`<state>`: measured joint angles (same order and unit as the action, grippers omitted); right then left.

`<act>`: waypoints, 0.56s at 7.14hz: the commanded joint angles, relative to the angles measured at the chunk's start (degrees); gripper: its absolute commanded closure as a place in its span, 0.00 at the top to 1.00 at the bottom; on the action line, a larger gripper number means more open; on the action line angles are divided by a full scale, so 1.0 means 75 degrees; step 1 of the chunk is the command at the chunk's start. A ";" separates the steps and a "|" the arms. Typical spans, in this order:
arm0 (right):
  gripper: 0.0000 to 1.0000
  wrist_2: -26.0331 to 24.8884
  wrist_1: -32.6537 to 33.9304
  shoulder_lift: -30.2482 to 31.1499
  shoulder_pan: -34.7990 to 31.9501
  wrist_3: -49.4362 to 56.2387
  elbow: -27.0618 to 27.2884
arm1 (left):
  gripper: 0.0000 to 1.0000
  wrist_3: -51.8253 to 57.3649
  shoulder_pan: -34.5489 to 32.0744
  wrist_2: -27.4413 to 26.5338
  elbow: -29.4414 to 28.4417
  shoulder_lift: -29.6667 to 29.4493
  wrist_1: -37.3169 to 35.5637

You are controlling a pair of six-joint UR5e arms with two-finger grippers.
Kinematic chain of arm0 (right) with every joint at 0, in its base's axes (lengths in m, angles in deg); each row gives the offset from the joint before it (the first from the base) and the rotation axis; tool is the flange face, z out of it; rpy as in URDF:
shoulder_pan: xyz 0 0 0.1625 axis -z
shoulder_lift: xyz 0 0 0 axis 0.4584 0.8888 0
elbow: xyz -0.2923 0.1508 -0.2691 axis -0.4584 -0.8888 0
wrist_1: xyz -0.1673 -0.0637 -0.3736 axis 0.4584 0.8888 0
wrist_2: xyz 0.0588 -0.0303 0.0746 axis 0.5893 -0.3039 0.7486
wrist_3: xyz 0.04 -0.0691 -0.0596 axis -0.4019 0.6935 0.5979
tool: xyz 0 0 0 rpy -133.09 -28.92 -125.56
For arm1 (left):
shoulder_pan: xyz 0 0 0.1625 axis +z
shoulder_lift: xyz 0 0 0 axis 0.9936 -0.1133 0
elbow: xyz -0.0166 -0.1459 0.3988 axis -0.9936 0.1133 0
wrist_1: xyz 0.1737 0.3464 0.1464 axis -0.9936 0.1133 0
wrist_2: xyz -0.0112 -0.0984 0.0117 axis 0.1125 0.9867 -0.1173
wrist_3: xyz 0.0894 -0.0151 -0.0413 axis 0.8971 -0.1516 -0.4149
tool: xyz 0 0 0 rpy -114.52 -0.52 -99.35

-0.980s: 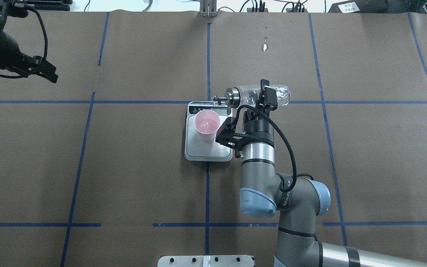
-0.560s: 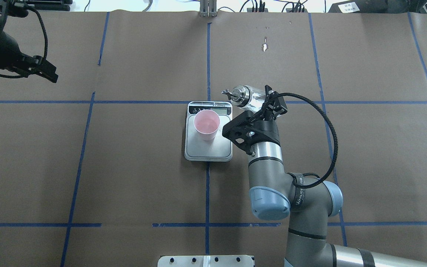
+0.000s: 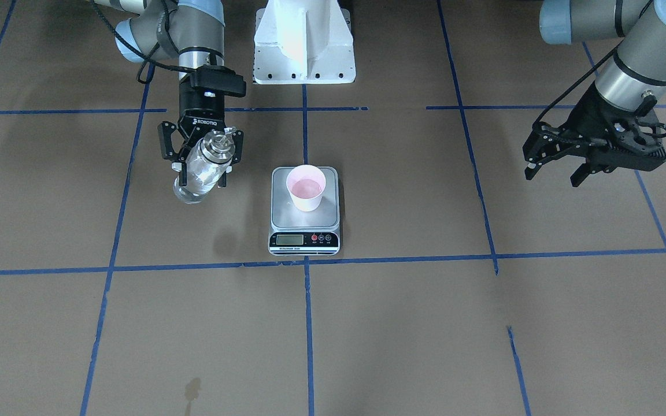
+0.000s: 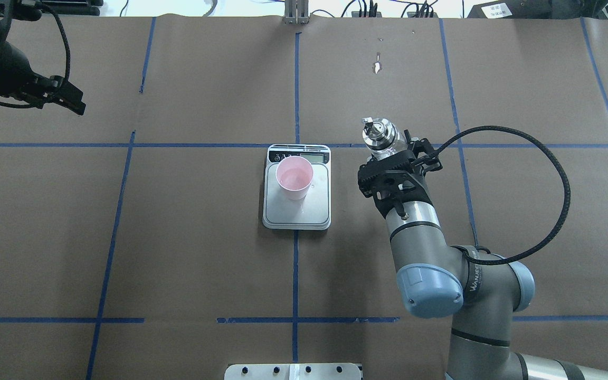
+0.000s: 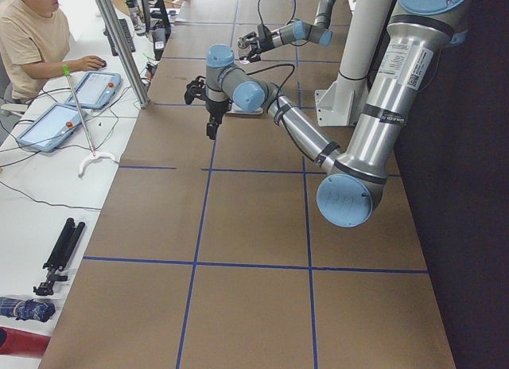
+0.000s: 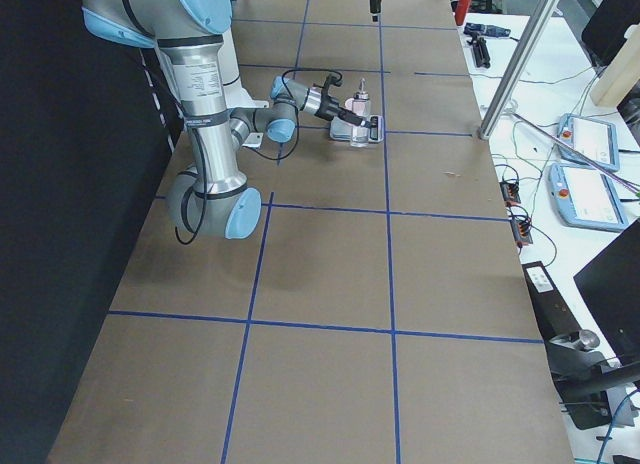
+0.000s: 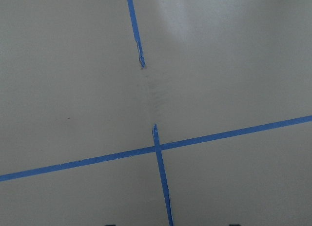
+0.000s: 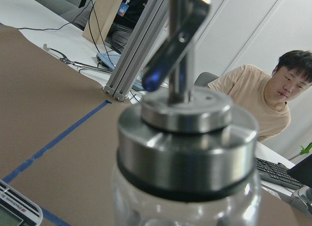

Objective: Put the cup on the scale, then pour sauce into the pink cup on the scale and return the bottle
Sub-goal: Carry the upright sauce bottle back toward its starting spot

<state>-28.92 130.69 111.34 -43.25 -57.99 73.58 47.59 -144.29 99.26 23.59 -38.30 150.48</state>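
Note:
The pink cup (image 4: 294,177) stands upright on the steel platform of the scale (image 4: 304,214), toward its display end; both also show in the front view, cup (image 3: 306,188) and scale (image 3: 278,216). My right gripper (image 4: 395,157) is shut on the clear glass bottle (image 4: 378,135), held nearly upright above the table, to the right of the scale and apart from it. The front view shows the bottle (image 3: 199,170) slightly tilted between the fingers. Its metal collar (image 8: 187,133) fills the right wrist view. My left gripper (image 4: 74,102) is open and empty at the far left.
Brown paper with blue tape lines (image 4: 295,84) covers the table. A white mounting plate (image 3: 304,40) sits at the robot's base. A post (image 4: 296,11) stands at the far edge. An operator (image 5: 32,35) sits beyond the table's far side.
My right gripper has turned the bottle from lying spout-first over the scale's corner to nearly upright and carried it right, away from the scale. The left arm has barely moved.

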 commanded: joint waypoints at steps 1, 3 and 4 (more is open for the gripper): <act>0.00 0.0144 -0.0637 0.0655 -0.0004 -0.1218 0.0055 | 0.82 -0.0025 0.0009 -0.0004 0.0000 -0.0014 0.0000; 0.00 0.0133 -0.2542 0.1475 -0.0004 -0.1605 -0.0282 | 0.82 -0.0060 0.0009 -0.0016 0.0000 -0.0037 0.0000; 0.00 0.0121 -0.2900 0.1607 -0.0015 -0.1525 -0.0656 | 0.82 -0.0060 0.0009 -0.0016 0.0000 -0.0026 0.0000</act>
<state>-27.95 114.11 121.22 -43.30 -69.11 71.46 47.20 -144.23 99.15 23.59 -38.51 150.47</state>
